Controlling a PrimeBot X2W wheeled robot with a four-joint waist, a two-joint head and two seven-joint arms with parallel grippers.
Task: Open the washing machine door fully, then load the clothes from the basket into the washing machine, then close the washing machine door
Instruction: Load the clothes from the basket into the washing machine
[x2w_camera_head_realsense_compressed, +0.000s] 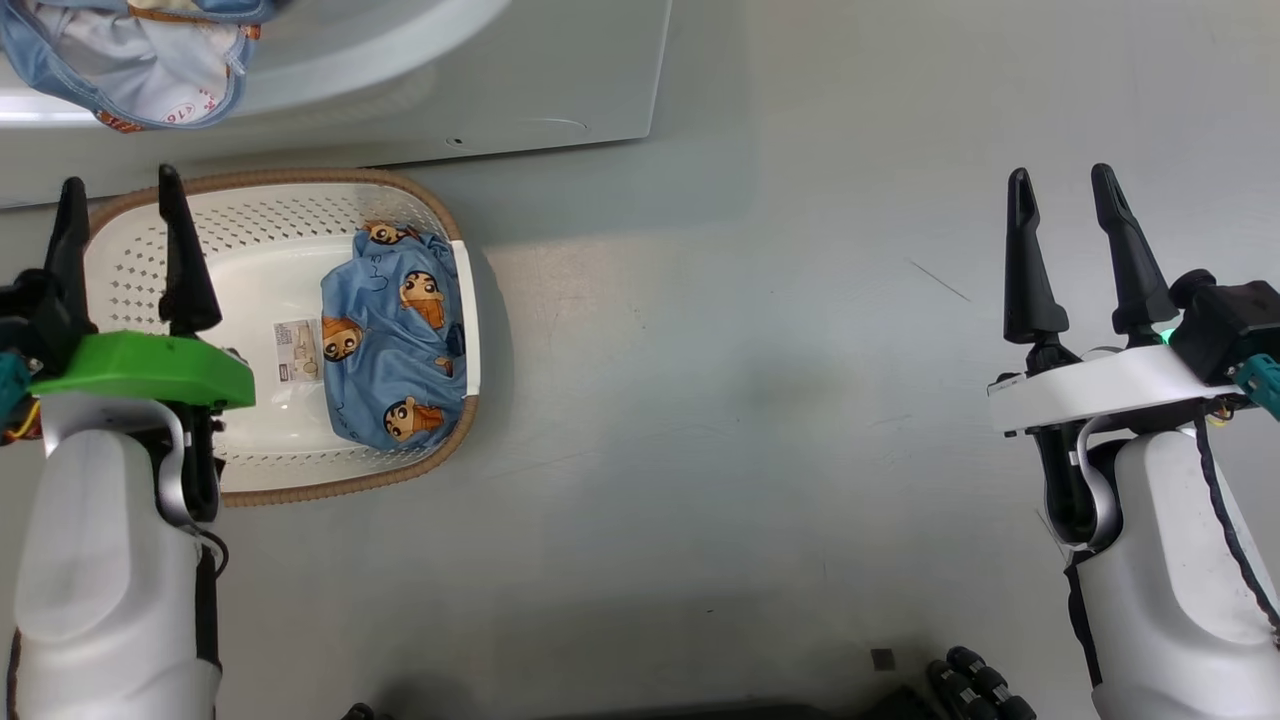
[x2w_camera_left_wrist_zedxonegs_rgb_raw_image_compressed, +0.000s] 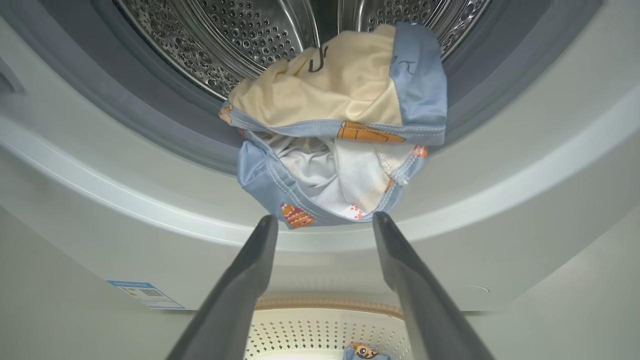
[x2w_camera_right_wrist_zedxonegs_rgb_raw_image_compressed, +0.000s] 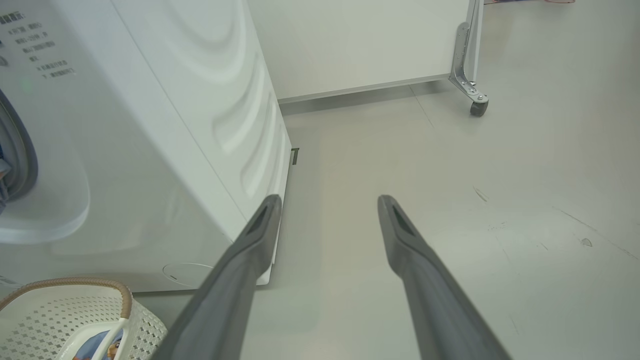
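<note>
The left gripper and right gripper gape, empty. Just beyond the left tips, crumpled blue-cream clothes drape over the lip of the perforated steel drum. The head view adds a bundle in the latticed basket.

Blue cartoon clothes — one bunched in the basket, one draped over the washing machine opening.

A white panel stands on a scuffed grey floor, 1 metal bracket carrying a small black caster at its corner.
</note>
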